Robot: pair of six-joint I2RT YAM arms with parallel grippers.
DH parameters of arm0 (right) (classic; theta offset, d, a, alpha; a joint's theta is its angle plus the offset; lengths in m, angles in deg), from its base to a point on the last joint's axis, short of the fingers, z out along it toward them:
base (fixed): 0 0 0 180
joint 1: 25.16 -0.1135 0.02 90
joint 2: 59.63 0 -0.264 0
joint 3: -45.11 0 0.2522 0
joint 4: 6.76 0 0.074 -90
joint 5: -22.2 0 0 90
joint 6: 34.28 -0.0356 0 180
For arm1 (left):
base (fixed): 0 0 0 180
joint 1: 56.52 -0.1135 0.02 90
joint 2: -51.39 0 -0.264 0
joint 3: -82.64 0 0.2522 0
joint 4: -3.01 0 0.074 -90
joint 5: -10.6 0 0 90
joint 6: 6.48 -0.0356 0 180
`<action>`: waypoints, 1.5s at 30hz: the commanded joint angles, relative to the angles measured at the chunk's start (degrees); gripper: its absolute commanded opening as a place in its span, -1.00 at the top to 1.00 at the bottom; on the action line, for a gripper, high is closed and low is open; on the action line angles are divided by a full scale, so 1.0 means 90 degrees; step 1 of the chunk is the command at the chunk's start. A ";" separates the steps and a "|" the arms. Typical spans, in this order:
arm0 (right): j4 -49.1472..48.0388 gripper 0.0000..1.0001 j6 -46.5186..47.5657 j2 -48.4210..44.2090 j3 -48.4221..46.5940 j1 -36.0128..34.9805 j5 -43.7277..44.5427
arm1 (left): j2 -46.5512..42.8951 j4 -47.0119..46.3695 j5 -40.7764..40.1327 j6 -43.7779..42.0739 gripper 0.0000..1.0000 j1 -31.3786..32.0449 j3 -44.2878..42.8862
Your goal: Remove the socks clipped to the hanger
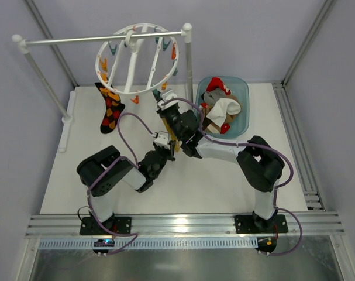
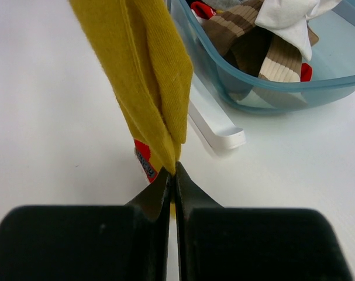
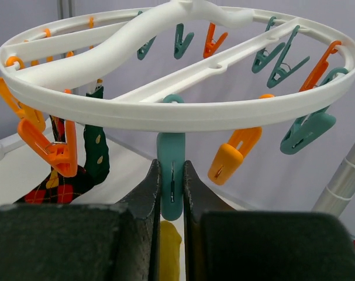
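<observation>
The white round hanger (image 1: 136,58) hangs from the rail, and its ring (image 3: 165,111) fills the right wrist view with orange and teal clips. My right gripper (image 3: 172,175) is shut on a teal clip (image 3: 172,158) at the ring's near edge. The yellow sock (image 3: 168,252) hangs just below that clip. My left gripper (image 2: 176,170) is shut on the lower end of the yellow sock (image 2: 148,76). An argyle sock (image 1: 110,108) hangs clipped on the hanger's left side.
A blue tub (image 1: 243,93) at the right of the hanger holds striped, white and red socks (image 2: 265,41). The white rail stand (image 1: 101,38) carries the hanger; its right post (image 1: 189,64) and foot (image 2: 215,126) stand beside the tub.
</observation>
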 commanded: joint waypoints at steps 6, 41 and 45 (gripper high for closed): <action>-0.0792 0.13 0.0064 -0.0130 0.0203 -0.0055 0.0226 | 0.0121 -0.1496 -0.0014 0.0001 1.00 0.0033 -0.0078; -0.1123 -0.99 -0.2456 -0.6311 0.5798 0.3030 0.1534 | -0.0436 0.4149 0.4907 -0.0751 1.00 0.0268 -0.4471; -0.0958 -0.99 -0.2592 -0.6556 0.5994 0.3197 0.1574 | -0.0046 0.3954 0.5522 -0.0119 1.00 0.0073 -0.5291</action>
